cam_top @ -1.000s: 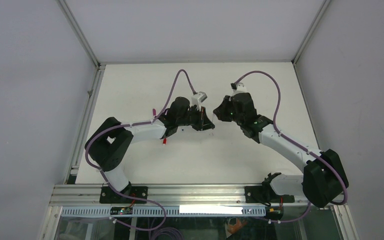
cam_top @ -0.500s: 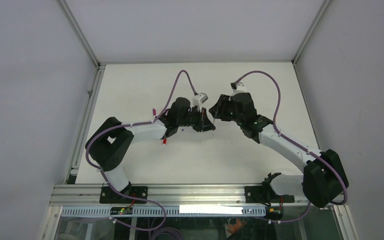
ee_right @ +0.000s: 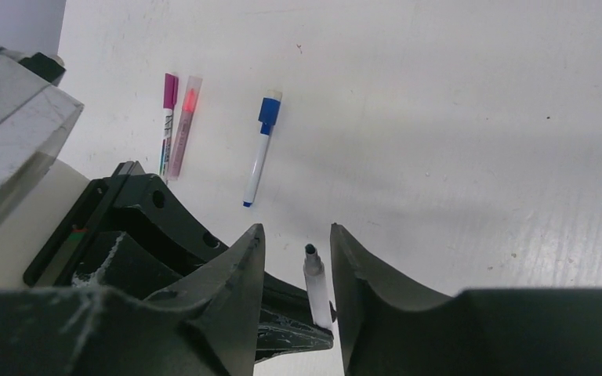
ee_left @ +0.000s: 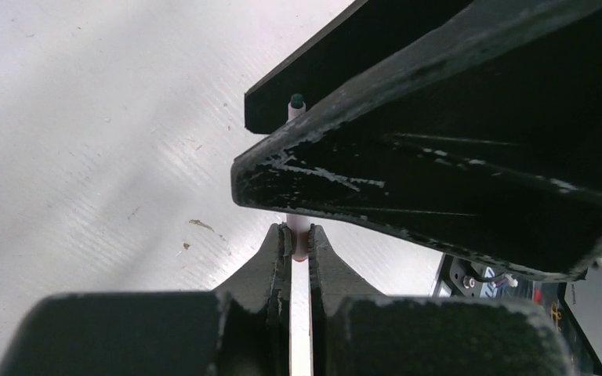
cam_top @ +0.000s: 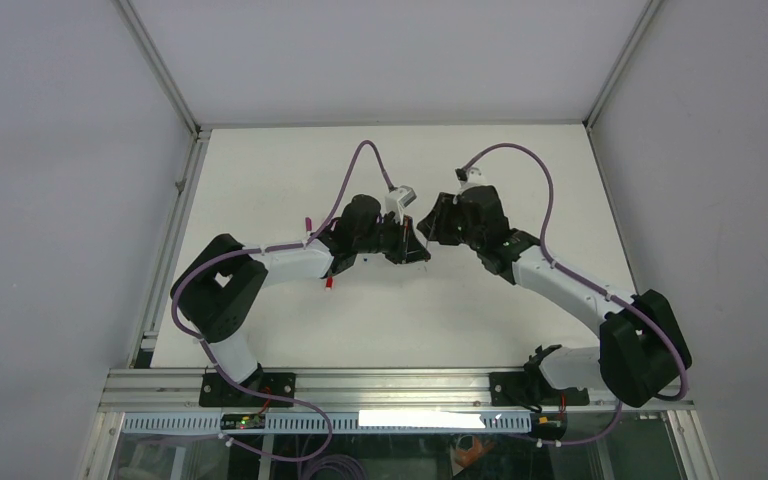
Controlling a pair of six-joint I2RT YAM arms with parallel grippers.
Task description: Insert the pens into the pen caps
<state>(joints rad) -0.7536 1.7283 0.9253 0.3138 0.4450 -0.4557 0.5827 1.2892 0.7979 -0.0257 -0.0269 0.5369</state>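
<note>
White pen point(ee_left: 300, 249) being clenched by the left gripper point(ee_left: 299, 235).
Its dark tip is being flanked by the spread-open right gripper point(ee_right: 296, 233); a blue-and-white pen point(ee_right: 259, 160) is being supported on the surface point(ee_right: 455, 117) beyond it.

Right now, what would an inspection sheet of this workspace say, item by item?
Surface: white table, faintly scuffed.
Job's things: white pen held in a gripper; magenta-topped pen, pink pen and blue-and-white pen lying loose.
Clutter: nothing seen.
Grippers: left gripper shut on the white pen; right gripper open, straddling its dark tip.
Cables: purple cables looping over both arms.
Surroundings: grey walls, metal rail at the near edge.
</note>
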